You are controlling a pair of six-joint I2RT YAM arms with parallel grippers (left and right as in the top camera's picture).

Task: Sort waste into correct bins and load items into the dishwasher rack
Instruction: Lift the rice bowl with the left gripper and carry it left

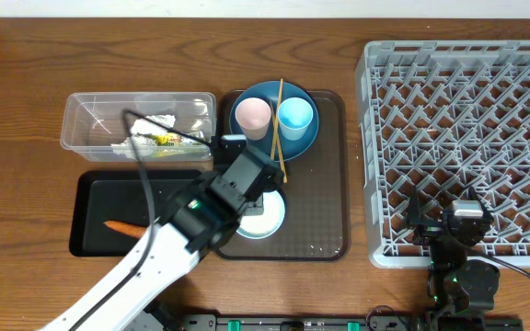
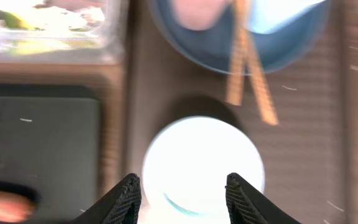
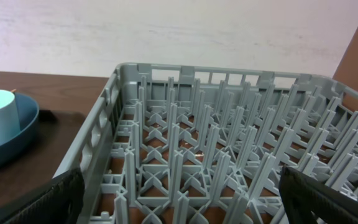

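My left gripper (image 1: 261,176) (image 2: 184,196) hovers open over the pale-blue bowl (image 1: 267,219) (image 2: 202,162), nothing between its fingers. Beyond the bowl, the blue plate (image 1: 313,129) (image 2: 229,53) carries the pink cup (image 1: 252,115), the light-blue cup (image 1: 295,117) and the chopsticks (image 1: 281,129) (image 2: 247,68). An orange carrot (image 1: 122,226) (image 2: 2,205) lies in the black tray (image 1: 136,198). The clear tub (image 1: 90,115) holds a white napkin (image 1: 155,122) and a yellow-green wrapper (image 1: 164,140). My right gripper (image 1: 467,216) (image 3: 185,205) is wide open at the grey rack's (image 1: 458,138) (image 3: 229,124) front edge.
Plate and bowl sit on a dark brown serving tray (image 1: 325,211) between the bins and the rack. A few white rice grains (image 2: 289,88) lie scattered on it. My left arm crosses the black tray's right end.
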